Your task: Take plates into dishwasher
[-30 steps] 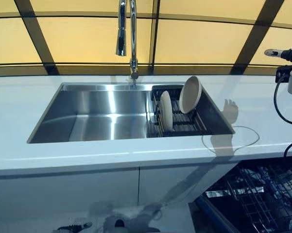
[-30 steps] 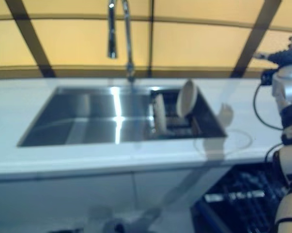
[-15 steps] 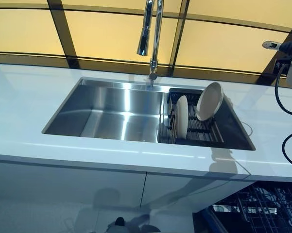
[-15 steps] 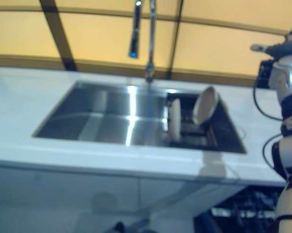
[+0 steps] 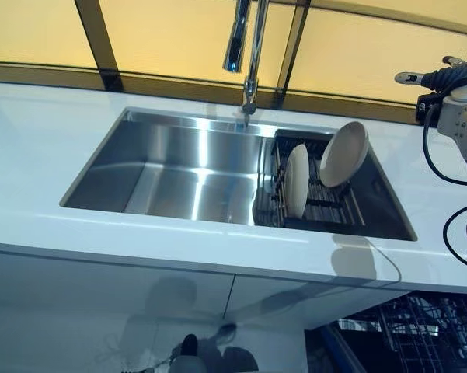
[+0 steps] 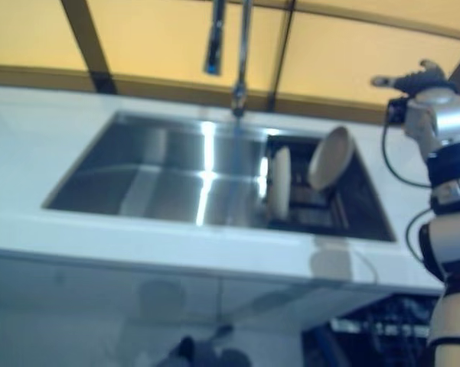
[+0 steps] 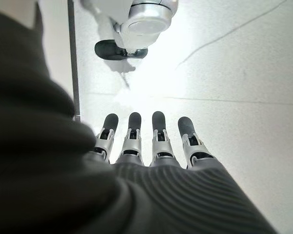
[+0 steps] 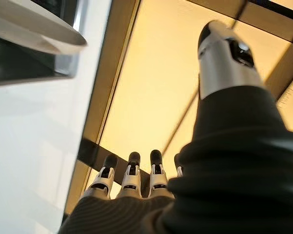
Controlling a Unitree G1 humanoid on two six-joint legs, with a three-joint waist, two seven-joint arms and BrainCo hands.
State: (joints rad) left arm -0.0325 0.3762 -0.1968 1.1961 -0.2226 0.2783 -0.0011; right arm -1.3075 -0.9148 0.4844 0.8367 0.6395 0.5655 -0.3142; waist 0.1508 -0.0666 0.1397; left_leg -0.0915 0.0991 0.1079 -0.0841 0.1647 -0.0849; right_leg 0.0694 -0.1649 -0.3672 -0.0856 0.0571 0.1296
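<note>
Two cream plates stand on edge in a black dish rack (image 5: 326, 214) in the right part of a steel sink (image 5: 179, 167). The nearer plate (image 5: 297, 180) is upright. The farther plate (image 5: 343, 154) leans back to the right. My right hand (image 5: 441, 78) is raised above the counter to the right of the rack, apart from the plates, with its fingers (image 8: 131, 178) straight and empty. My left hand (image 7: 159, 139) shows in the left wrist view and at the bottom edge of the left eye view, open and empty, pointing down at the floor.
A tall faucet (image 5: 252, 47) rises behind the sink's middle. A white counter (image 5: 31, 140) surrounds the sink. An open dishwasher rack (image 5: 427, 334) of dark wire sits below the counter at the lower right. Yellow panels with dark frames back the counter.
The whole view has shifted, so the camera moved. The plates stand the same way in the rack. My right hand stays raised at the right and shows a little further into view.
</note>
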